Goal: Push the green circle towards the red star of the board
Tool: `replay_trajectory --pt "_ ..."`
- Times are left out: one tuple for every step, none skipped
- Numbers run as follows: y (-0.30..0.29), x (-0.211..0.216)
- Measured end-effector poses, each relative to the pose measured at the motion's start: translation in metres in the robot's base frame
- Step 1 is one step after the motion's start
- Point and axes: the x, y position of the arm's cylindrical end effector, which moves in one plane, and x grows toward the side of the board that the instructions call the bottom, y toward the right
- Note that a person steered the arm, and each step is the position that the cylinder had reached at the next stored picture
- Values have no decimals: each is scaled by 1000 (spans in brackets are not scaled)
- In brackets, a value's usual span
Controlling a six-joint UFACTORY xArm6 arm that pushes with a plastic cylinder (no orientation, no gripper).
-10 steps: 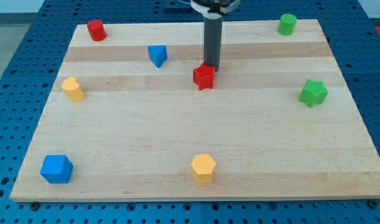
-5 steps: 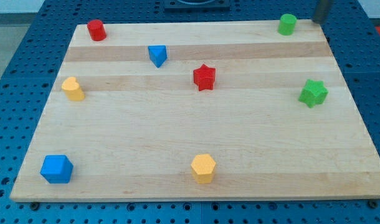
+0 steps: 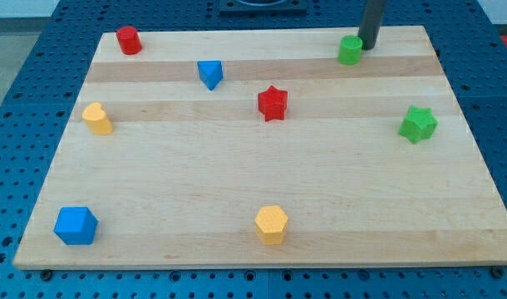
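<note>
Gripperless rod; my tip [image 3: 369, 47] is set touching green circle [image 3: 349, 51] on its far-right side, nothing held. Circle sits far right; red star [image 3: 273, 102] well apart, so most of push is judged left.

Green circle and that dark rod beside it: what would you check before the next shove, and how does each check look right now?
1. My tip against the green circle, on its upper right: ok.
2. Red star lies down-left of the circle, opposite my tip: ok.
3. Board between circle and star free of blocks: ok.
4. Blue block and green star off that line: ok.
5. Exact contact point: cannot tell.
</note>
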Motion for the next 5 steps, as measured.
replay_trajectory --pt "-18 19" --pt "-50 66" --pt "-78 80" --pt "-58 28" --pt "-87 13"
